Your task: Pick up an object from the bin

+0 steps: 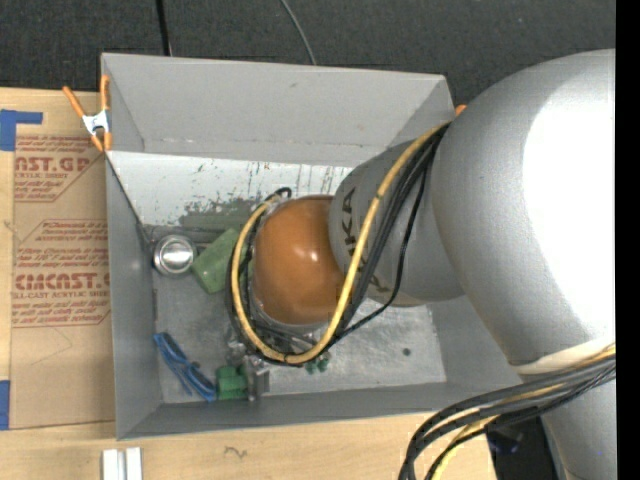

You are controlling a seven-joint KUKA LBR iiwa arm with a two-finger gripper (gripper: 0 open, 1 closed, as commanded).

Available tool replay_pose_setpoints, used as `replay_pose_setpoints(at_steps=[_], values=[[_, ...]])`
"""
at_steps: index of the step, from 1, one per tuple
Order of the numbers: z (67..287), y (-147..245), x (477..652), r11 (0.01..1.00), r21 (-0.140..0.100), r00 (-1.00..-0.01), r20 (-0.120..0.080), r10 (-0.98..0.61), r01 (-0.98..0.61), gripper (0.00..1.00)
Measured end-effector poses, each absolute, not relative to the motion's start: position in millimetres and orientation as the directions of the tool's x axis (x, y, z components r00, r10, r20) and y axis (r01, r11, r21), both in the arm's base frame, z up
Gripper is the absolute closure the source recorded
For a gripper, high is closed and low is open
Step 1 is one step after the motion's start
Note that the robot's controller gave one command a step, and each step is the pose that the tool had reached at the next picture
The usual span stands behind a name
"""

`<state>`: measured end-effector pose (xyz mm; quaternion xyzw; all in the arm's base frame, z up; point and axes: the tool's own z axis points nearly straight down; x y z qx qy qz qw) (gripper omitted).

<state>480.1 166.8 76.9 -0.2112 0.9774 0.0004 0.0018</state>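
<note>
Arm [400, 238] over green block [230, 382], blue piece [180, 361] beside, silver can [173, 256] apart

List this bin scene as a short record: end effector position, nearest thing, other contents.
container: grey metal bin
end effector: low at the bin's near left, below the orange wrist cover
nearest thing: small green block, just beside it
other contents: blue plastic piece; silver can; pale green lump
holding anything: cannot tell

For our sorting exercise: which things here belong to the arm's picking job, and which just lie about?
Job: gripper; green block right by it; bin.
Lying about: silver can; pale green lump; blue piece.
</note>
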Motion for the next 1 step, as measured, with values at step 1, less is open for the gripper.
replay_pose_setpoints(at_steps=[1], values=[[314.9,137.3,507.2,0.794,-0.004,-0.794,-0.011,-0.608,-0.608,1.0]])
